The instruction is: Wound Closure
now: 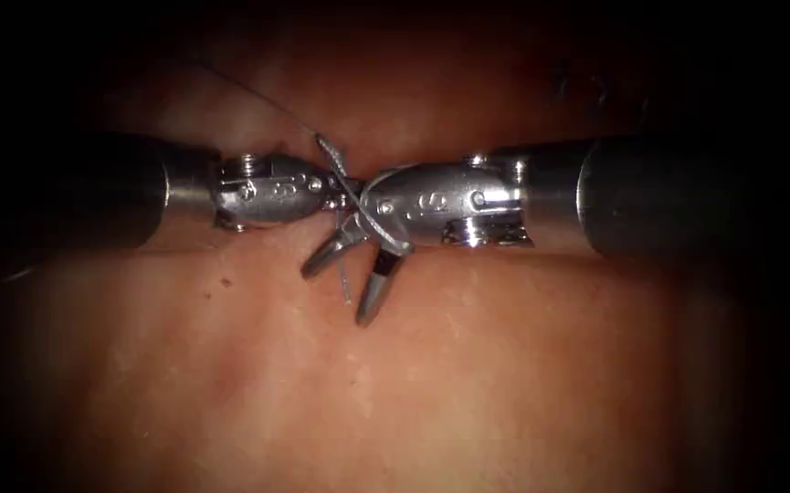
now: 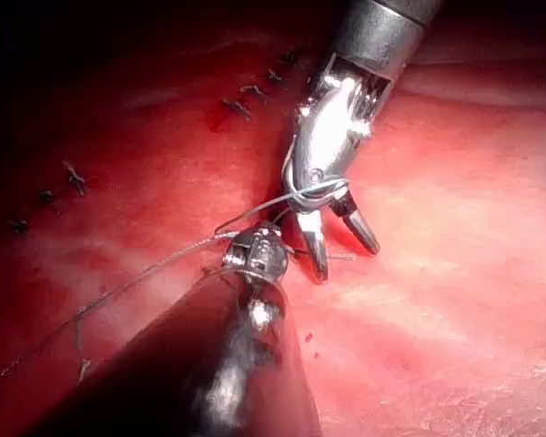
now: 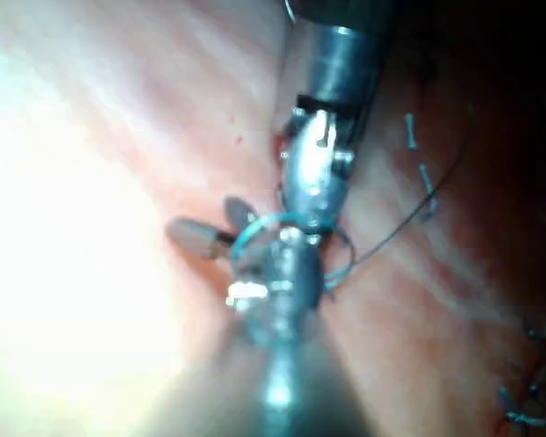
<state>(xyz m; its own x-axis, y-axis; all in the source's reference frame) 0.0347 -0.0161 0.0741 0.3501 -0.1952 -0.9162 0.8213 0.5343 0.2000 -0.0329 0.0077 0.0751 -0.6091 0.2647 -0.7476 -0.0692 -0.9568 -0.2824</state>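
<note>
The right tool (image 1: 336, 296) reaches in from the right with its jaws open, pointing down at the tissue (image 1: 522, 365) and holding nothing. A loop of thread (image 1: 393, 228) lies wound around it just behind the jaws, and the same loop of thread (image 2: 311, 192) is visible in the left wrist view. A short thread tail (image 1: 344, 278) stands between the open fingers (image 2: 315, 253). The left tool (image 1: 324, 146) points right and is shut on the thread, which runs away as a long strand (image 1: 248, 91) to the upper left.
Several finished stitches (image 2: 241, 105) sit in a row along the closed part of the cut, and they show again as stitches (image 3: 419, 155) beside the left tool's shaft (image 3: 332, 64). The two shafts meet nearly head-on above the tissue.
</note>
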